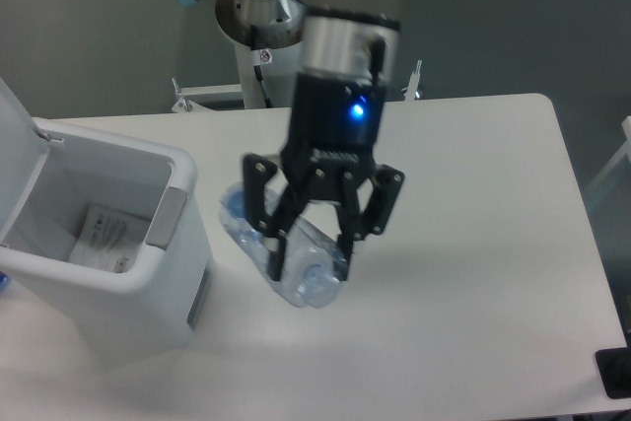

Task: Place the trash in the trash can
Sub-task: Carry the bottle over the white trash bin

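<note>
Camera view: the bottle [281, 253] is held clamped in the pincer [308, 255] at frame centre, lifted off the desk [493, 244]. The wrapper [104, 235] is seen inside the open trash can [148, 283] at lower left. The bottle should be carried fully over the rim before release.

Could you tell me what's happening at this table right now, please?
The robot arm's claw is closed on a crushed clear plastic bottle and holds it above the white table, just right of the white trash can. The can's lid is open, and a crumpled white wrapper already lies inside. The bottle is not yet over the opening.
</note>
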Controlling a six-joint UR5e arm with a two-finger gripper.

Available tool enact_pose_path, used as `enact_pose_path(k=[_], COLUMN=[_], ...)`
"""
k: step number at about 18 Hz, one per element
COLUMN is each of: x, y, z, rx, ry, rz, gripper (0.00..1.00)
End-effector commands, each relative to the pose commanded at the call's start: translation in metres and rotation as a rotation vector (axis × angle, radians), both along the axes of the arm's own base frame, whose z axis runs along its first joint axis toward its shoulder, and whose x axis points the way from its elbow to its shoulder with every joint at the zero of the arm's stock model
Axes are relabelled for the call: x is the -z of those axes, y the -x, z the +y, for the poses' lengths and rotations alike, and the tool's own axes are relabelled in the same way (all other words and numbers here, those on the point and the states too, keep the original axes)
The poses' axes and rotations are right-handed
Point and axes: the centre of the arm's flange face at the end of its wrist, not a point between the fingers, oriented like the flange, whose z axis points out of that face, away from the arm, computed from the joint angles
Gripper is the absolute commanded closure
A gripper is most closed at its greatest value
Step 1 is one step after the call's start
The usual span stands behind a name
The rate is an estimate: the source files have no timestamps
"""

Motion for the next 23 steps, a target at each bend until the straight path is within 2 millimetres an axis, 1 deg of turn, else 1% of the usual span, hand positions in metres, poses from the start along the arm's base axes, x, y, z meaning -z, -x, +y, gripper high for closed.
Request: enact_pose_path(k=[4, 6, 7, 9, 10, 11, 12, 14, 17, 23], x=[-0.014, -0.014, -0.012, 0.0, 0.003, 0.013, 0.017, 0.024, 0.027, 0.049], y=[-0.034, -0.04, -0.049, -0.065, -0.069, -0.075, -0.085, -0.096, -0.119, -0.149], z=[0.007, 0.007, 0.01, 0.017, 0.017, 0.021, 0.025, 0.031, 0.041, 0.052], rx=[0.047, 0.053, 0.066, 0.093, 0.101, 0.114, 0.131, 0.143, 0.165, 0.197], ry=[-0.03, -0.029, -0.024, -0.006, 0.0, 0.014, 0.02, 0.033, 0.041, 0.061], rz=[0.032, 0.03, 0.028, 0.018, 0.019, 0.012, 0.006, 0.005, 0.024, 0.037], gripper=[0.51, 0.51, 0.51, 0.51, 0.51, 0.51, 0.51, 0.51, 0.49, 0.49])
